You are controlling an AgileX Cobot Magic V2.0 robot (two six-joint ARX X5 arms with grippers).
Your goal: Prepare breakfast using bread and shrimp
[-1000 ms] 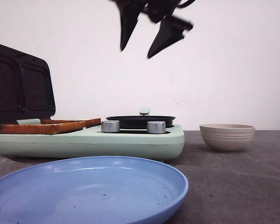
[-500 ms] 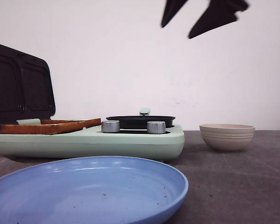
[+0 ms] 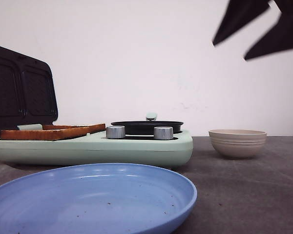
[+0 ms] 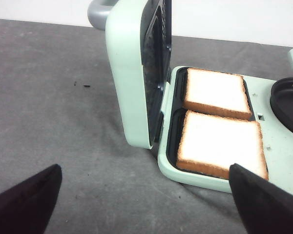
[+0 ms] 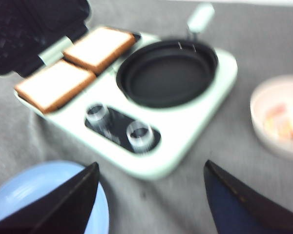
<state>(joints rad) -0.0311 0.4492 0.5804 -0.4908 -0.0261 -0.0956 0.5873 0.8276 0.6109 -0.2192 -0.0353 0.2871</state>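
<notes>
Two square slices of white bread with golden-brown crust (image 4: 217, 122) lie side by side in the open mint-green breakfast maker (image 3: 136, 146), at nine o'clock of its round black frying pan (image 5: 167, 73). The orange-red shrimp pieces (image 5: 283, 122), blurred, sit in the beige ribbed bowl (image 3: 237, 142) at three o'clock of the appliance, well apart from the bread. The right gripper (image 3: 256, 29) hangs high above the bowl, fingers spread wide, holding nothing. The left gripper (image 4: 146, 204) hovers beside the raised lid, equally wide and empty. A blue plate (image 3: 88, 200) lies at six o'clock.
</notes>
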